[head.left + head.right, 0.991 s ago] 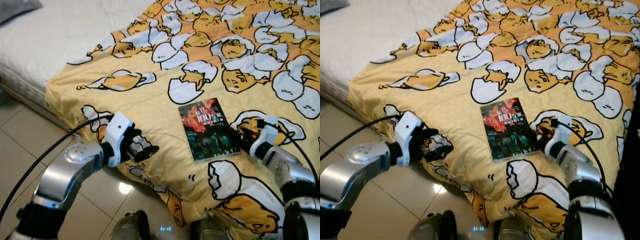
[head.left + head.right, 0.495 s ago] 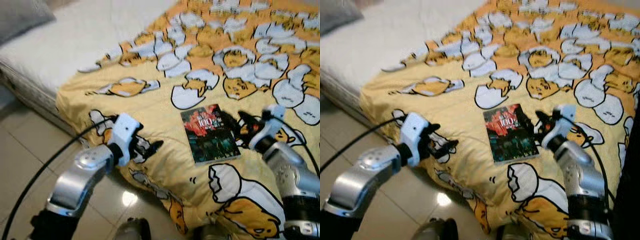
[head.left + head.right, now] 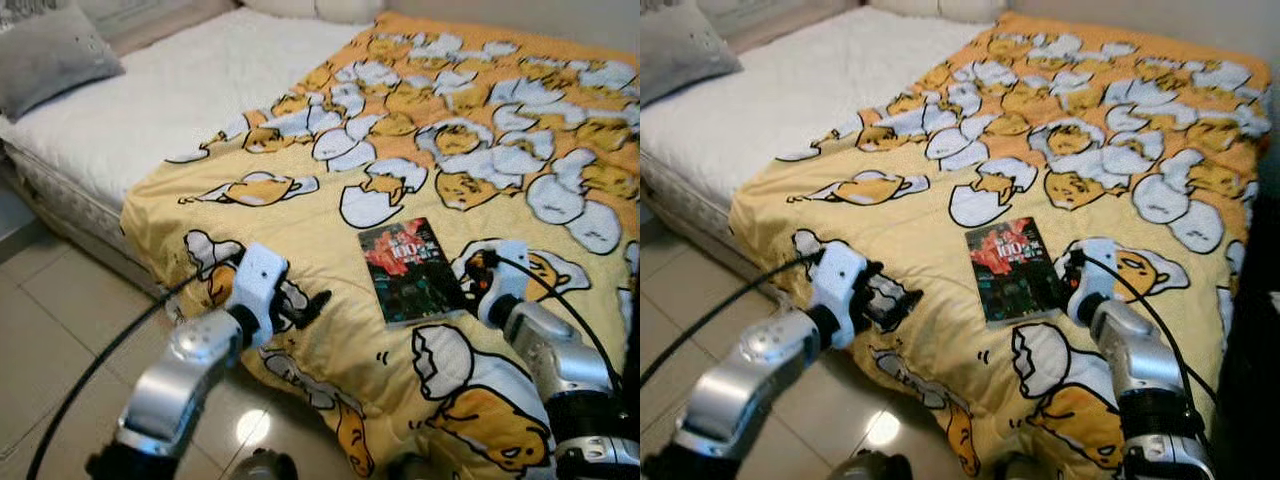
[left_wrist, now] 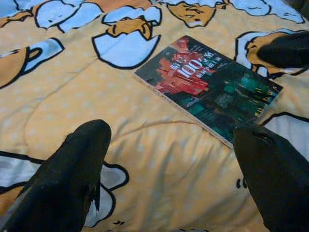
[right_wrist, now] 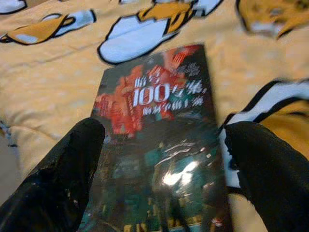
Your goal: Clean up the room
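Right wrist view shows the right tool (image 5: 161,179) spread over a glossy rectangular book (image 5: 159,140) lying flat on the quilted yellow blanket (image 3: 300,215).

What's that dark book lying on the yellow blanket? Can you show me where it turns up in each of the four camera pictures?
Left eye view: the book lies flat, right of centre, near the blanket's front edge.
Right eye view: the same book, just right of centre.
Left wrist view: in the upper right, beyond the open left gripper.
Right wrist view: in the centre, between the fingers of the open right gripper.
Shared landmark: the white "100" on its red and green cover.
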Robot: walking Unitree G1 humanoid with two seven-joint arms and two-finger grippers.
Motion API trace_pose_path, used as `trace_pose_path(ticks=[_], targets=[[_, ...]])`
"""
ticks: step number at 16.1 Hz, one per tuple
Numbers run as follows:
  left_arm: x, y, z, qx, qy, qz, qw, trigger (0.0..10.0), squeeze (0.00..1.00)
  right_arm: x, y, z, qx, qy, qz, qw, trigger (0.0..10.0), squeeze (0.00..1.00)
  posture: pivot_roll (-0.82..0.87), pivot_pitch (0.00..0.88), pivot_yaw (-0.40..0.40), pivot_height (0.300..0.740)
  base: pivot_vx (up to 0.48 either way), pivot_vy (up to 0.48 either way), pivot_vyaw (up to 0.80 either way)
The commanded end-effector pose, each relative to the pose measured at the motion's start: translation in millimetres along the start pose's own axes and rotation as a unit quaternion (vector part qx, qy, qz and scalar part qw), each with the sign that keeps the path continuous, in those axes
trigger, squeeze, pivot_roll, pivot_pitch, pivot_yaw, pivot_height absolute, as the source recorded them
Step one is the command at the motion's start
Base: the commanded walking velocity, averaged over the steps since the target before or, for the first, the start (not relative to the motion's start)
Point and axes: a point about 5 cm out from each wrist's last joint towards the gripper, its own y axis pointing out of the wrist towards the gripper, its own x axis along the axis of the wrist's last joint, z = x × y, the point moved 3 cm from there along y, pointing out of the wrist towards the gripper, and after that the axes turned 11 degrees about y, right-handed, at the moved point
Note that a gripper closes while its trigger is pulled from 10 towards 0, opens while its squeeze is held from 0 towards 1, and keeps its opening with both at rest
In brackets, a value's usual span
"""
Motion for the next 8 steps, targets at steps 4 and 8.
trace_pose_path(ticks=[4,8], targets=[[-4.3,-15.3,20.3,0.122,-0.001,0.001,0.993,10.0,0.0,3.6,-21.8,28.6,-0.052,-0.017,-0.087,0.995,10.0,0.0,-0.08,0.0,0.044,0.74,0.0,0.0,0.0],[-2.4,-21.2,21.5,0.154,-0.007,-0.007,0.988,10.0,0.0,-12.6,-38.4,43.2,-0.071,-0.046,-0.092,0.992,10.0,0.0,-0.08,0.0,0.039,0.74,0.0,0.0,0.0]])
